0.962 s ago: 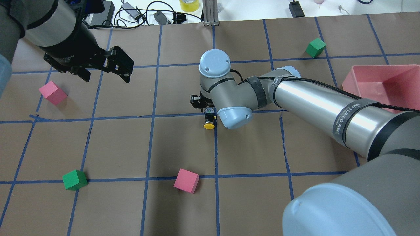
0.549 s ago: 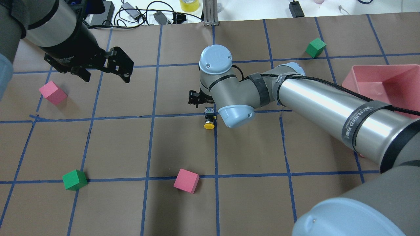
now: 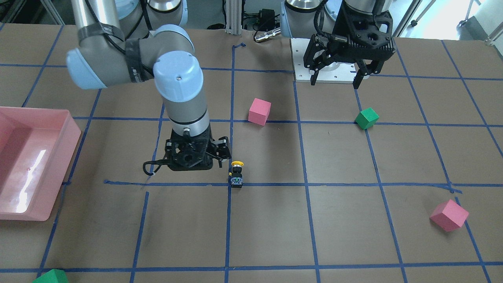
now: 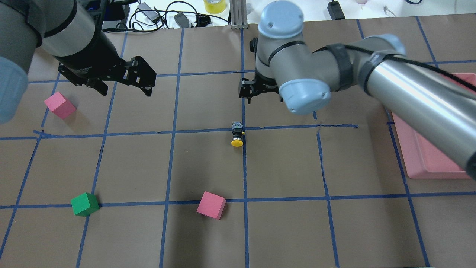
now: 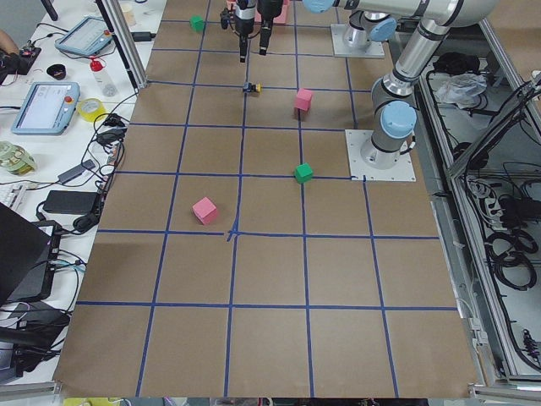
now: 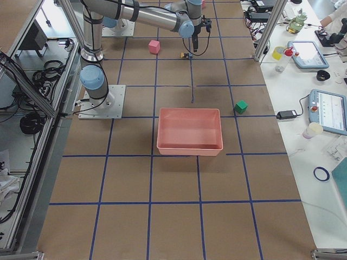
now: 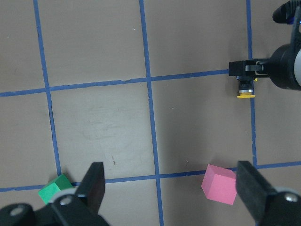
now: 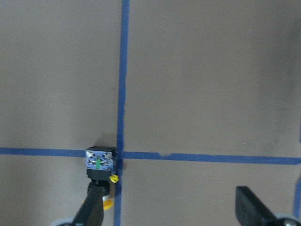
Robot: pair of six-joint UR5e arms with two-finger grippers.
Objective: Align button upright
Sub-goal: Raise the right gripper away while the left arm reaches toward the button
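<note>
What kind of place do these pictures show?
Most likely a robotics research lab. The left arm and right arm work at a table covered in brown paper with a blue tape grid. A teach pendant lies on the side bench, and cables hang beside the frame.

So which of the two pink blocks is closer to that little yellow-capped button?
The pink block just on the robot's side of the button. The other pink block lies much farther off, out to the robot's left.
</note>
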